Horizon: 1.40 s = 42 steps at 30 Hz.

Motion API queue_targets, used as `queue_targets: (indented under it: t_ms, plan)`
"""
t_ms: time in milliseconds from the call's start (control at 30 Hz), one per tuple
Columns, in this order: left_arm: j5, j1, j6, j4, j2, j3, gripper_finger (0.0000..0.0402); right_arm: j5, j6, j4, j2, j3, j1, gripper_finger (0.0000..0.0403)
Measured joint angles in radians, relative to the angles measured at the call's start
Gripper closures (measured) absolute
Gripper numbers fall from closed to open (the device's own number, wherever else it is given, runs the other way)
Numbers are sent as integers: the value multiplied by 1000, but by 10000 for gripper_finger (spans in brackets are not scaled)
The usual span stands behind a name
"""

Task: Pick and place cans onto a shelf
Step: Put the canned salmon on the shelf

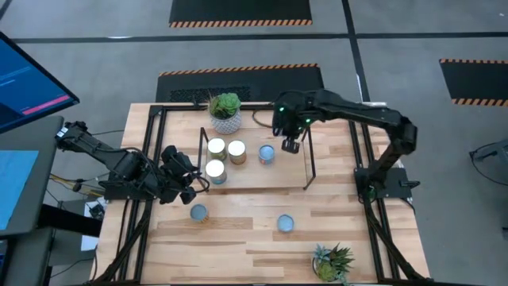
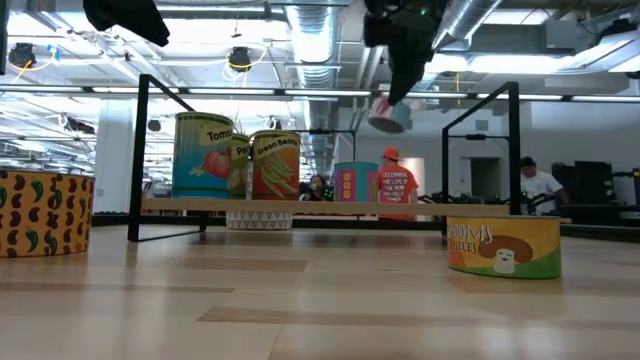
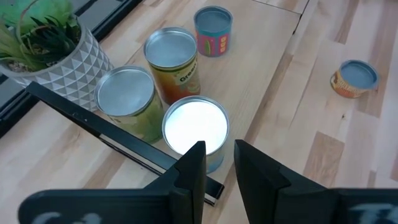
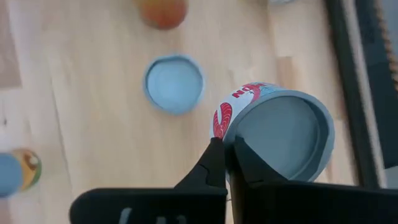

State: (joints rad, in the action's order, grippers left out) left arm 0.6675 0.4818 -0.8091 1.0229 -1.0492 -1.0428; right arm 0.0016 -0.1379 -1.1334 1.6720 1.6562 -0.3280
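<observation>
High view: right end effector hangs above the shelf, pinching a small can by its rim, tilted. Level it, lower onto bare board right of the blue-topped can. Left end effector narrowly parted, empty, beside the shelf's left end.

The left-hand can is cut by the low view's edge. A wire frame crosses two cans on the shelf in the left wrist view. The potted plant is clipped by the high view's lower edge. Labels on the floor-level cans are too small to read there.
</observation>
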Motion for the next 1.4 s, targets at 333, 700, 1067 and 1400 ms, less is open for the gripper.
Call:
queue_targets:
  t_ms: [333, 700, 1067, 1400]
  plan:
    - [1, 0, -22, 0, 0, 0, 329, 1, -4, -91, 166, 1, 24, 398]
    - [1, 0, -23, 0, 0, 0, 329, 15, 128, -144, 221, 0, 34, 398]
    - [1, 0, -25, 0, 0, 0, 329, 28, 228, -139, 221, 0, 77, 398]
    - [1, 0, -25, 0, 0, 0, 329, 72, 177, -144, 234, -8, 133, 397]
